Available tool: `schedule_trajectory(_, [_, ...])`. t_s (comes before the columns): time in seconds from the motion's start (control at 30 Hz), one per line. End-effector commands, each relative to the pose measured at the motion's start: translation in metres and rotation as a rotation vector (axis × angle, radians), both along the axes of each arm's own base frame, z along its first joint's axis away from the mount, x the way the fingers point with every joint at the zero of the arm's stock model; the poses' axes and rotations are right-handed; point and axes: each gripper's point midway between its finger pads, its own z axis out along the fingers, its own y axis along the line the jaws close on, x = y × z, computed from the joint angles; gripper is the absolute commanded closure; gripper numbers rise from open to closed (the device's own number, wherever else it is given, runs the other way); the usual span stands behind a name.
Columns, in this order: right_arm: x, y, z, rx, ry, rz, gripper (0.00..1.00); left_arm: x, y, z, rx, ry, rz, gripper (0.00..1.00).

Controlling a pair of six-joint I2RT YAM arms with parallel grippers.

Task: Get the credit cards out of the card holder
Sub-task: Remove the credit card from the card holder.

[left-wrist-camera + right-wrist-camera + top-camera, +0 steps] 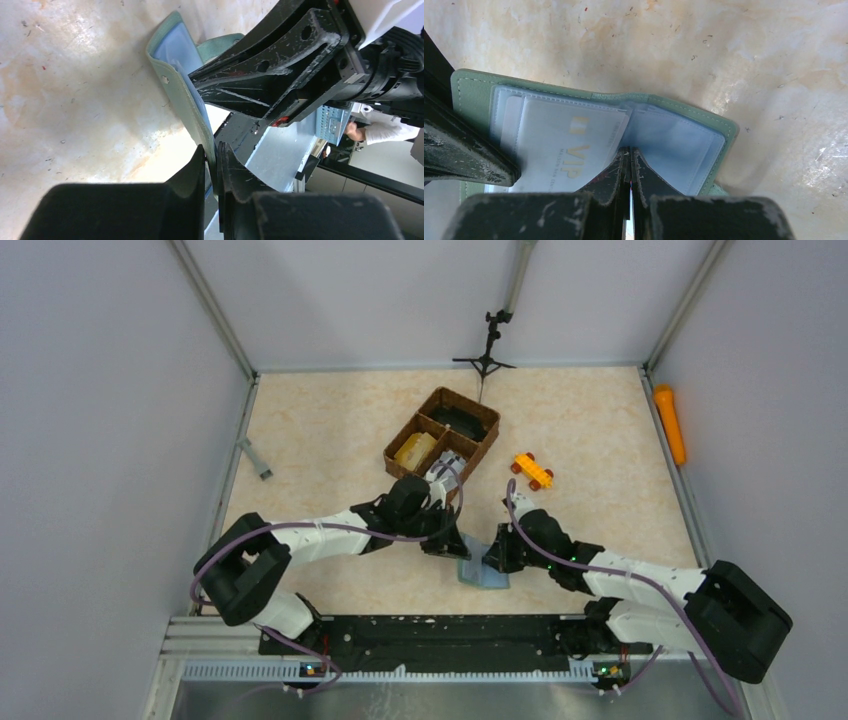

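The grey-green card holder (482, 572) lies open between both grippers near the table's front. Its blue-grey inside shows in the right wrist view (679, 137). A pale card marked VIP (569, 142) sits in a clear sleeve on its left half. My left gripper (447, 545) is shut on the edge of the holder's raised flap (172, 60), and the flap stands between its jaws (216, 155). My right gripper (492, 558) is shut at the holder's middle fold (629, 152). Only a thin light strip shows between its pads.
A brown wicker tray (440, 398) stands behind the left arm with a yellow block (413, 451) in one compartment. An orange toy block (532, 471) lies right of the tray. An orange cylinder (670, 423) lies at the right wall. A small tripod (487, 345) stands at the back.
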Motion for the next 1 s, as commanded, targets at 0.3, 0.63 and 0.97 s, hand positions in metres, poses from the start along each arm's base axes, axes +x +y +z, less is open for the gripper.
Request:
schedule_trajectory(0.3, [-0.004,0.010,0.008,0.038,0.005,0.034,1.00,0.000,-0.026,0.044,-0.233,-0.057,-0.077,0.89])
schedule_trajectory(0.63, [-0.005,0.016,0.016,0.094,0.010,0.035,1.00,-0.004,-0.028,0.048,-0.291,-0.049,-0.091,0.78])
schedule_trajectory(0.97, [-0.005,0.011,0.016,0.074,0.006,0.018,1.00,0.005,-0.017,0.015,-0.118,-0.035,-0.030,1.00])
